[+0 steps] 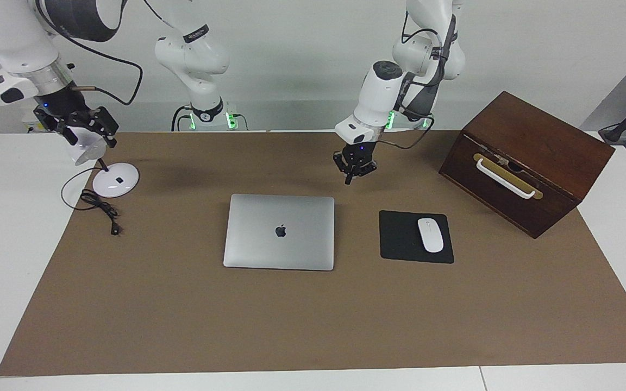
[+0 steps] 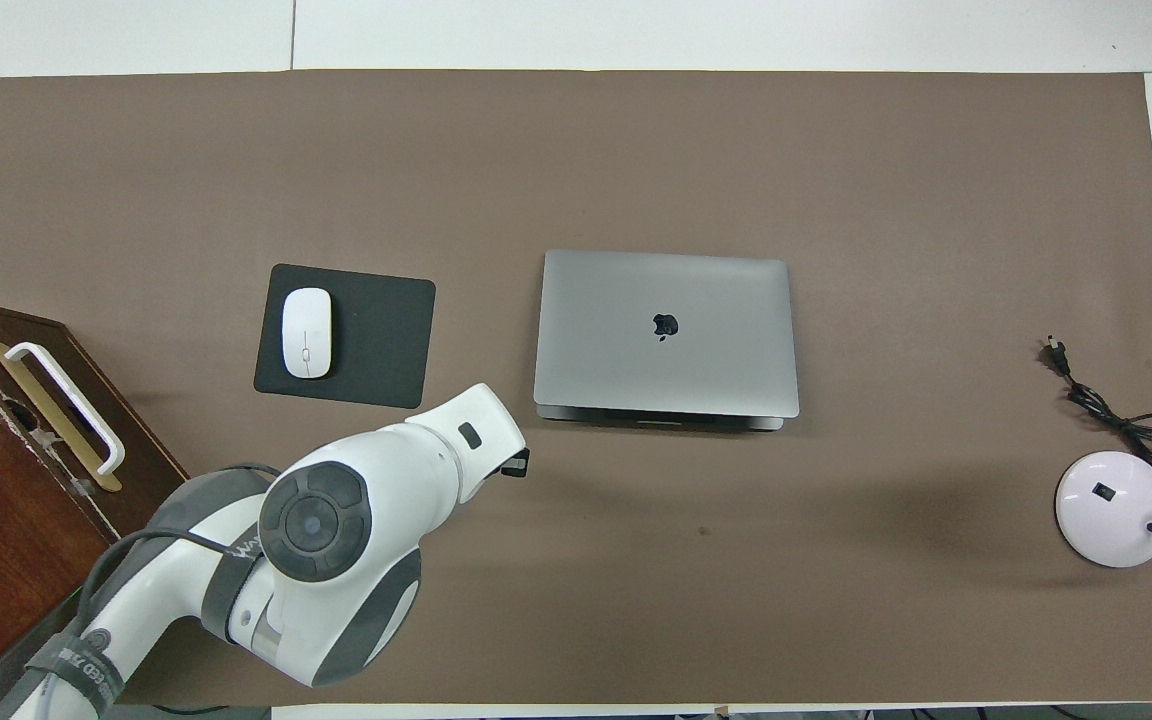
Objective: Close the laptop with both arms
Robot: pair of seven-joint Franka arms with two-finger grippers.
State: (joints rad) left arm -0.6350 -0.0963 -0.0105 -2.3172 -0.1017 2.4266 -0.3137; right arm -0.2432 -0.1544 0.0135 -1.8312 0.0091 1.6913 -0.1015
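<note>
Laptop (image 1: 279, 232) lying flat and shut on the brown mat (image 1: 313, 326), lid down with the logo up, in the middle of the worktop (image 1: 3, 244). In the overhead view a thin strip of the base showing under the lid's edge on the robots' side.

Left jaws (image 1: 352, 175) shut, fingertips together, holding nothing. Hanging above bare mat, just off the laptop's corner that is nearest to the robots and toward the left arm's end. No contact with the lid. Mouse pad (image 1: 415, 237) lying below and to the side of these jaws, toward the left arm's end, with the mouse (image 1: 430, 234) on it. A clear strip of mat between pad and laptop.

Right jaws (image 1: 87, 126) standing wide, holding nothing. High up at the right arm's end, over the mat's edge and close by the lamp head (image 1: 86, 151). Well apart from the laptop. Lamp base (image 1: 116, 180) under these jaws on the mat, its black cord (image 1: 101, 209) coiled next to it.

Much open mat on all sides of the laptop: wide bare area between it and the lamp, and a broad bare band from its edge out to the mat's border away from the robots.

Wooden box (image 1: 525, 163) at the left arm's end, standing turned at an angle, its corner reaching past the mat border. Closed, with a white handle (image 1: 506, 182) on the front; inside not visible.
</note>
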